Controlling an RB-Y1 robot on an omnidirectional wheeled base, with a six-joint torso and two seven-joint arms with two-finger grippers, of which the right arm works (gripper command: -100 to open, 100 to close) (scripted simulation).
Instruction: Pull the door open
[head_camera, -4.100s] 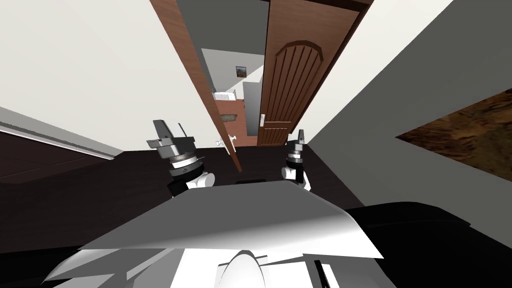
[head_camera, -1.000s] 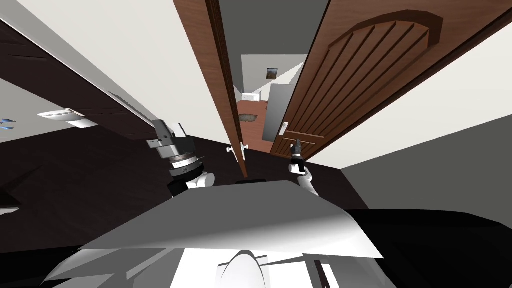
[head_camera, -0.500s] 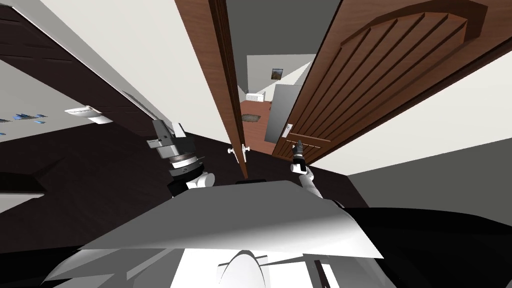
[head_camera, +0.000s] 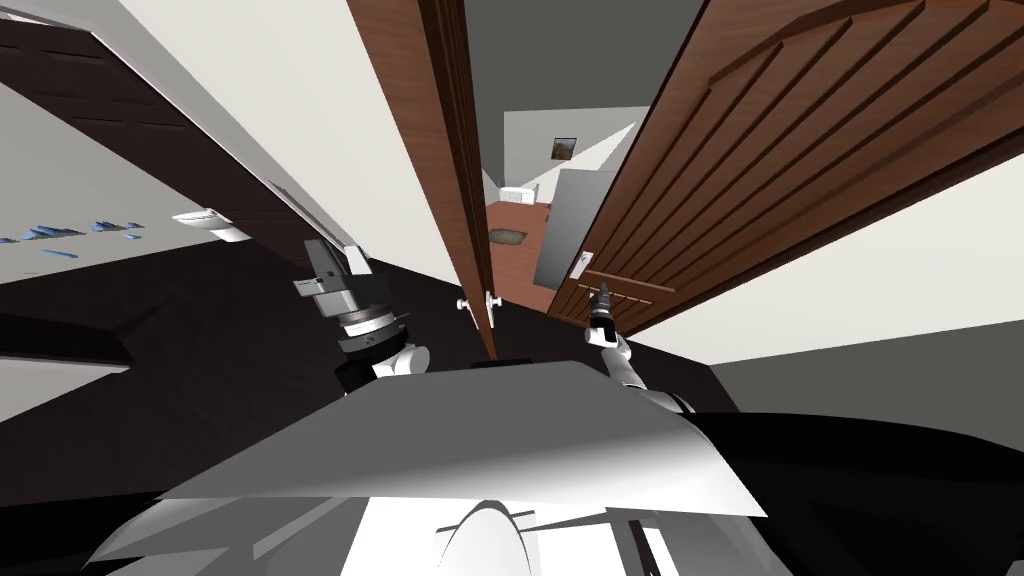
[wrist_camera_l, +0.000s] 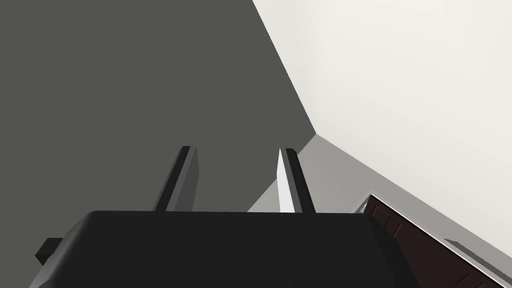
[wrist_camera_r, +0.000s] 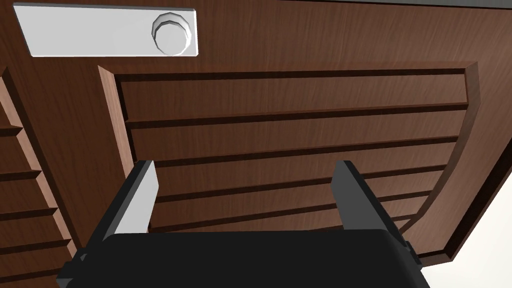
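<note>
A brown door with a slatted panel (head_camera: 760, 150) stands swung at the right of the doorway. It carries a white handle plate (head_camera: 582, 262). My right gripper (head_camera: 601, 292) is up close against this door, just below the plate. In the right wrist view the slatted door (wrist_camera_r: 300, 125) lies right behind the open right gripper (wrist_camera_r: 245, 167), with nothing between the fingers. The white plate (wrist_camera_r: 90, 30) and its round knob (wrist_camera_r: 172, 32) sit beyond one fingertip, untouched. My left gripper (head_camera: 335, 262) is held up at my left, and in its wrist view the left gripper (wrist_camera_l: 237, 150) has its fingers apart and empty.
A second brown door (head_camera: 455, 150) stands edge-on left of the gap, with white knobs (head_camera: 476, 300) on both faces. Through the gap shows a reddish floor (head_camera: 510, 250) and a grey panel (head_camera: 570, 220). White wall (head_camera: 300, 120) runs at the left over dark floor (head_camera: 200, 330).
I have moved closer to the doorway, so the slatted door looms larger. My right arm has reached a little further toward the door, under the handle plate. The left arm has kept its pose.
</note>
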